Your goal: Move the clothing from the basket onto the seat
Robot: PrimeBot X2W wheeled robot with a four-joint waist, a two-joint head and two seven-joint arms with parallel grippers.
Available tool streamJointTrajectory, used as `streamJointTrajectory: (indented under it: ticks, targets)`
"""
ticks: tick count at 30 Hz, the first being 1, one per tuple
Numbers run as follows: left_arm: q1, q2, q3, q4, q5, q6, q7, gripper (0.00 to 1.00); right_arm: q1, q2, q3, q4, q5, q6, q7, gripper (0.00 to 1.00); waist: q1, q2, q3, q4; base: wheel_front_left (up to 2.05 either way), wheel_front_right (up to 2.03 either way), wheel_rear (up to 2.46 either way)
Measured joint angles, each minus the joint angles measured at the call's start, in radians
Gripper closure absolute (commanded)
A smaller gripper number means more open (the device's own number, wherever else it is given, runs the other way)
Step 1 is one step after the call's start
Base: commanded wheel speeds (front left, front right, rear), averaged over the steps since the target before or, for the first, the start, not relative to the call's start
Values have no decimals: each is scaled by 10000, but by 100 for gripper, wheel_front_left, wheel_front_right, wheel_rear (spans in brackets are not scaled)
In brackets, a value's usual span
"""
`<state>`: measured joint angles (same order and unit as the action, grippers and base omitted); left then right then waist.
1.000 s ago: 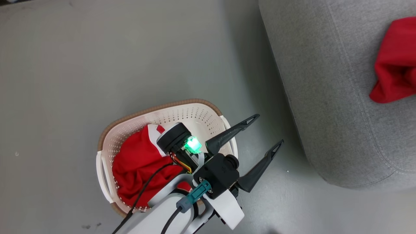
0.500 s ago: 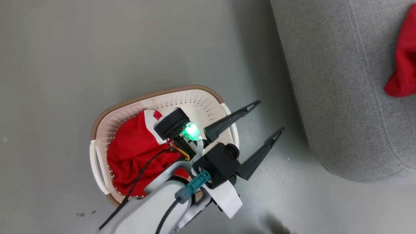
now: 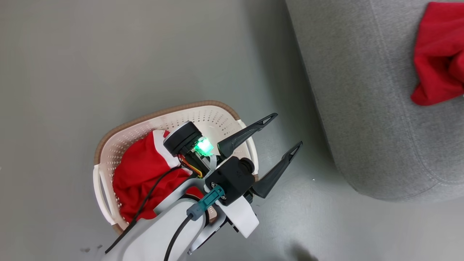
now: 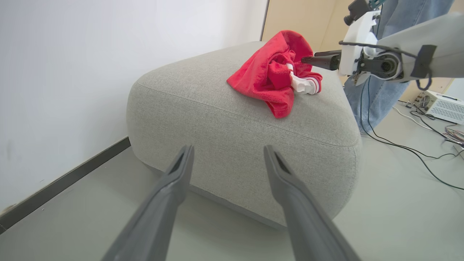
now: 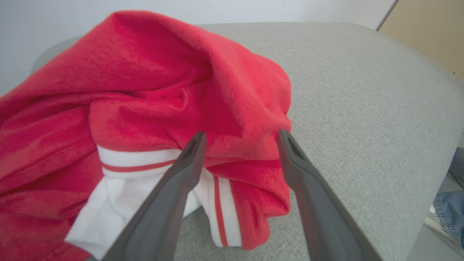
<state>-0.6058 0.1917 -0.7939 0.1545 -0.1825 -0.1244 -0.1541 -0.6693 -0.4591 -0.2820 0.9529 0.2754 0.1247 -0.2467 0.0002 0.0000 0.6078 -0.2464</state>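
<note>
Head view first: we'd call this roughly halfway. The sofa garment [image 3: 438,54] lies on the seat [image 3: 362,90] at the far right, so that one's done. The basket garment [image 3: 141,174] sits bunched inside the basket [image 3: 159,116] on the floor [image 3: 108,54], partly under our left arm, so that one's left to move. The left gripper [image 3: 286,129] hangs over the basket's right rim with its fingers spread wide and nothing in them.

Left wrist view: the seat is a rounded grey fabric block against a plain white wall [image 4: 72,72] with a dark baseboard [image 4: 65,177]. The right gripper [image 4: 308,59] comes in from the right, its tip at the sofa garment. A person's leg in jeans [image 4: 369,98] stands behind the seat, and cables [image 4: 417,152] trail across the floor toward a white box [image 4: 440,105].

Right wrist view: the right gripper's fingers are parted with red cloth and a white striped cuff showing between and beyond them. Nothing looks pinched, so we'd say it's released. The sofa garment rests crumpled on the seat top, well in from the edge we can see.
</note>
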Motion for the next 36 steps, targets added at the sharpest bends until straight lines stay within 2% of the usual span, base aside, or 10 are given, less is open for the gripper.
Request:
streamJointTrajectory:
  ticks: [6, 15, 21, 36]
  targets:
    - [0, 21, -15, 184, -88, 0, -144, 0, 529, 113, 159, -447, 94, 0, -10, 0, -1, 0, -229, -190, 0, 0, 0]
    - [32, 67, 113, 493, -372, 0, -422, 0, 1392, 161, 353, -1879, 180, 0, -12, 0, -1, 0, -790, -492, 0, 0, 0]
    - [251, 59, 447, 754, -619, 33, -596, 0, 1681, 474, 688, -2778, 144, 0, -12, 0, 0, 0, -1245, -578, 0, 0, 0]
    - [1104, 23, 1254, 1333, -1160, 673, -853, 0, 1777, 1177, 1998, -4485, -391, 0, -25, 0, 0, 0, -2434, -198, 0, 0, 0]
